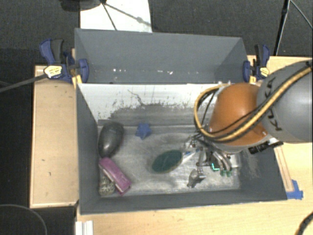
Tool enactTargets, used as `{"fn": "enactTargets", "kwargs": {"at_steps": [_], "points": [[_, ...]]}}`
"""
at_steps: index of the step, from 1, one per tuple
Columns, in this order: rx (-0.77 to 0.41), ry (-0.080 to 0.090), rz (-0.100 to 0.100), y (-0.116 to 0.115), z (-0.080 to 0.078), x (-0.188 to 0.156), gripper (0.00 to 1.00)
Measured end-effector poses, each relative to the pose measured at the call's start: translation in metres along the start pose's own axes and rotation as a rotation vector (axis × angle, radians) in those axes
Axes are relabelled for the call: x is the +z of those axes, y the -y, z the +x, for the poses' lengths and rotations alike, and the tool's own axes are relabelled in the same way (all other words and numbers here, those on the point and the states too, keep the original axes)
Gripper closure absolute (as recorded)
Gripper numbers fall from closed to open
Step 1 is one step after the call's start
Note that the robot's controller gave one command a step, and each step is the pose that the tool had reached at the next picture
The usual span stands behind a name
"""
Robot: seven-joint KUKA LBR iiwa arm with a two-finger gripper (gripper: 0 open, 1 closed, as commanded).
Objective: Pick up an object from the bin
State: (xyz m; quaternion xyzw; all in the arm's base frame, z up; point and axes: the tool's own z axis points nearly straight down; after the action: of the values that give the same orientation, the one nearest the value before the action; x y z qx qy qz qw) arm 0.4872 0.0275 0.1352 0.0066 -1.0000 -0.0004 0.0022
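The pincer (204, 173) hangs low over the floor of the grey bin (171, 202), under the arm's orange wrist cover (234, 114). Its metal parts are bunched together under the cover, so I cannot tell whether it is open or closed, and nothing can be seen gripped in it. The nearest thing is a dark green oval piece (166, 161), smooth and flat-looking, lying just beside the pincer on the view's left and apart from everything else. Its long axis runs roughly across the view, with the end nearer the pincer tilted slightly toward the back wall, so it points almost straight at the pincer. My judgement is that a grasp would need a short shift to the view's left, closing across the narrow width. Farther out on that side, well apart from the pincer, lie a small blue scrap (143, 130) near the back wall, a dark grey rounded lump (110, 138), a purple block (115, 175) and a speckled thing (105, 186) touching it in the front corner.
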Motion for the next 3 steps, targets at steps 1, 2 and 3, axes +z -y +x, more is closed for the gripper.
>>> {"fn": "enactTargets", "kwargs": {"at_steps": [1,2,3], "points": [[0.127,0.013,-0.002,-0.038,-0.048,0.06,0.0],[0.13,0.018,-0.001,-0.035,-0.049,0.057,1.0],[0.109,0.014,-0.001,-0.037,-0.046,-0.059,1.0]]}}
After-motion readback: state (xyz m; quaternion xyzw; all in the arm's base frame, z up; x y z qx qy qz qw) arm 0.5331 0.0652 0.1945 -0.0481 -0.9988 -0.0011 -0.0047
